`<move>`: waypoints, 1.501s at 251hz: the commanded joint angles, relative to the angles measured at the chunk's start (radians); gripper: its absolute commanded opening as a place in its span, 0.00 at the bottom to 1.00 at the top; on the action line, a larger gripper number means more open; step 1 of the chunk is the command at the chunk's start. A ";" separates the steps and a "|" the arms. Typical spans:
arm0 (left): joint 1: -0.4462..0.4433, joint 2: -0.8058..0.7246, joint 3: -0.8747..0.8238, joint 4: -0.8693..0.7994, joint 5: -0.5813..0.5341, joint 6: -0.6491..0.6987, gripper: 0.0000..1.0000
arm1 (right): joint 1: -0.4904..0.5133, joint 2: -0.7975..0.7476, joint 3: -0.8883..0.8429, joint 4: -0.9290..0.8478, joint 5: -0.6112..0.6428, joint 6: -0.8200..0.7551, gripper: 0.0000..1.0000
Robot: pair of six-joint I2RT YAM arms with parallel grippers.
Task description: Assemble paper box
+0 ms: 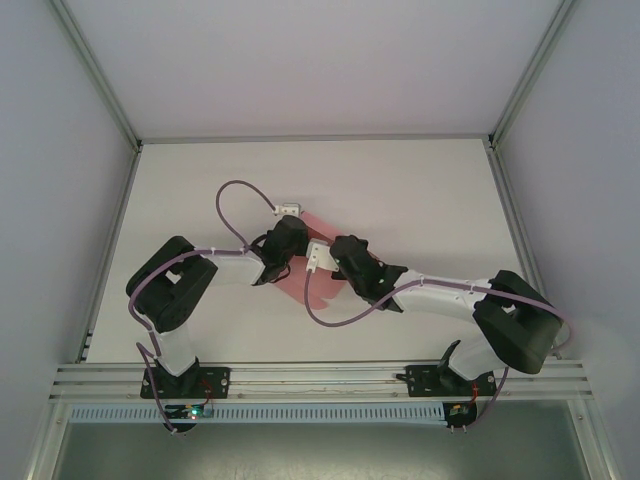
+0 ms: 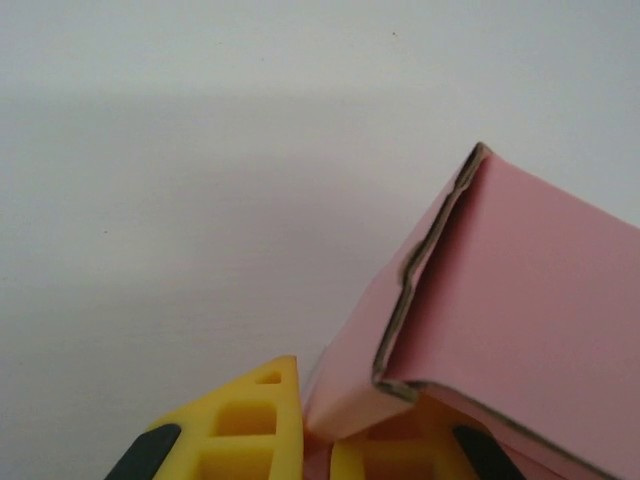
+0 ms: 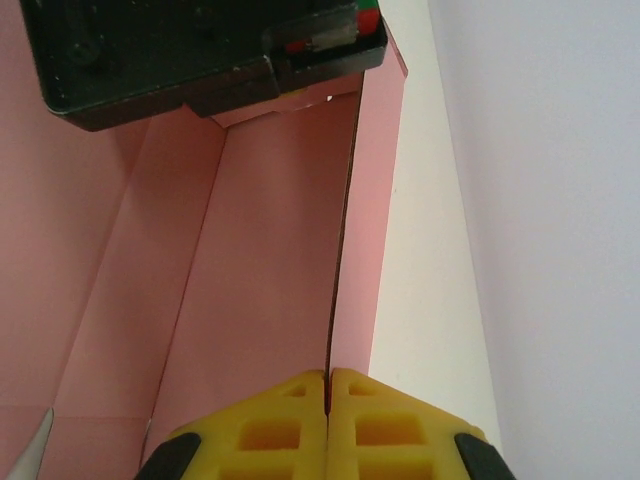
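1. Tabletop (image 1: 420, 200): one, white. The work sits mid-tabletop where both arms can reach it.
2. Arms: two. The left arm (image 1: 175, 295) and right arm (image 1: 505, 320) both bend inward and meet at the centre. My guess is that one braces the card while the other folds.
3. Paper box (image 1: 318, 288): one, pink card, partly folded, lying mid-tabletop under and between the two grippers. The left wrist view shows a raised panel with a raw, wavy cut edge. The right wrist view shows walls turned up along creases. I judge the box not yet closed.
4. Grippers: two.
   - Left gripper (image 2: 315, 415): jaws nearly together, with a folded bit of card pinched between the yellow pads (image 2: 240, 420). It looks clamped on the box, likely to keep that flap from springing back.
   - Right gripper (image 3: 327, 378): jaws together on the thin edge of an upright panel, probably to hold that wall standing.
5. Purple cables: two, one per arm, at (image 1: 232, 190) and (image 1: 340, 318). They loop loose, giving slack for wrist moves.
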 commanded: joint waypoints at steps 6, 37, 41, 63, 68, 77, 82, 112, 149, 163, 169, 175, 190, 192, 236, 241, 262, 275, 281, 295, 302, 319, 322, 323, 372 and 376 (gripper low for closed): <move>0.097 0.025 -0.024 0.007 -0.141 0.007 0.00 | -0.024 0.004 -0.033 -0.210 -0.025 0.064 0.00; 0.095 0.009 -0.090 0.212 0.123 0.144 0.00 | -0.036 0.001 -0.025 -0.141 -0.019 0.074 0.03; 0.095 0.004 -0.099 0.234 0.144 0.156 0.00 | -0.039 -0.006 -0.020 -0.136 -0.021 0.075 0.06; 0.094 -0.038 -0.115 0.251 0.173 0.178 0.00 | -0.050 -0.062 0.011 -0.133 -0.068 0.092 0.30; 0.094 -0.048 -0.113 0.239 0.176 0.187 0.00 | -0.053 -0.079 0.018 -0.139 -0.089 0.097 0.31; 0.092 -0.068 -0.112 0.222 0.188 0.198 0.00 | -0.061 -0.113 0.028 -0.152 -0.134 0.108 0.45; 0.092 -0.079 -0.112 0.216 0.191 0.204 0.00 | -0.065 -0.134 0.031 -0.155 -0.160 0.114 0.63; 0.089 -0.145 -0.136 0.218 0.180 0.209 0.00 | -0.075 -0.268 0.033 -0.186 -0.281 0.125 0.98; 0.085 -0.225 -0.148 0.166 0.154 0.227 0.00 | -0.077 -0.477 0.016 -0.167 -0.334 0.179 0.98; 0.081 -0.249 -0.149 0.138 0.152 0.237 0.00 | -0.083 -0.540 0.025 -0.163 -0.328 0.212 0.98; 0.081 -0.259 -0.151 0.129 0.151 0.239 0.00 | -0.087 -0.563 0.034 -0.164 -0.317 0.234 0.98; 0.080 -0.267 -0.152 0.121 0.151 0.241 0.00 | -0.094 -0.583 0.045 -0.163 -0.302 0.262 0.98; 0.079 -0.285 -0.159 0.110 0.170 0.253 0.00 | -0.115 -0.610 0.079 -0.173 -0.255 0.327 0.98; 0.078 -0.288 -0.161 0.110 0.171 0.253 0.00 | -0.119 -0.613 0.084 -0.177 -0.248 0.336 0.98; 0.068 -0.326 -0.178 0.102 0.189 0.252 0.00 | -0.235 -0.552 0.209 -0.335 -0.194 0.465 0.98; 0.068 -0.328 -0.177 0.097 0.186 0.249 0.00 | -0.245 -0.542 0.213 -0.344 -0.209 0.463 0.98; 0.067 -0.331 -0.172 0.087 0.181 0.236 0.00 | -0.281 -0.496 0.221 -0.385 -0.273 0.463 0.98; 0.065 -0.334 -0.175 0.094 0.193 0.234 0.00 | -0.296 -0.464 0.222 -0.400 -0.298 0.473 0.98; 0.066 -0.333 -0.177 0.099 0.192 0.228 0.00 | -0.302 -0.449 0.224 -0.411 -0.308 0.475 0.98; 0.066 -0.335 -0.179 0.104 0.202 0.228 0.00 | -0.316 -0.409 0.230 -0.430 -0.313 0.489 0.98; 0.066 -0.336 -0.178 0.103 0.201 0.225 0.00 | -0.323 -0.389 0.235 -0.444 -0.323 0.493 0.98; 0.065 -0.338 -0.175 0.100 0.206 0.224 0.00 | -0.333 -0.342 0.242 -0.469 -0.335 0.500 0.98; 0.066 -0.339 -0.175 0.100 0.207 0.224 0.00 | -0.334 -0.333 0.244 -0.472 -0.341 0.500 0.98; 0.066 -0.339 -0.175 0.099 0.209 0.224 0.00 | -0.334 -0.331 0.244 -0.473 -0.342 0.499 0.98; 0.066 -0.344 -0.175 0.123 0.254 0.204 0.00 | -0.352 -0.231 0.241 -0.472 -0.482 0.498 0.98; 0.066 -0.345 -0.177 0.129 0.263 0.202 0.00 | -0.352 -0.222 0.242 -0.470 -0.493 0.499 0.98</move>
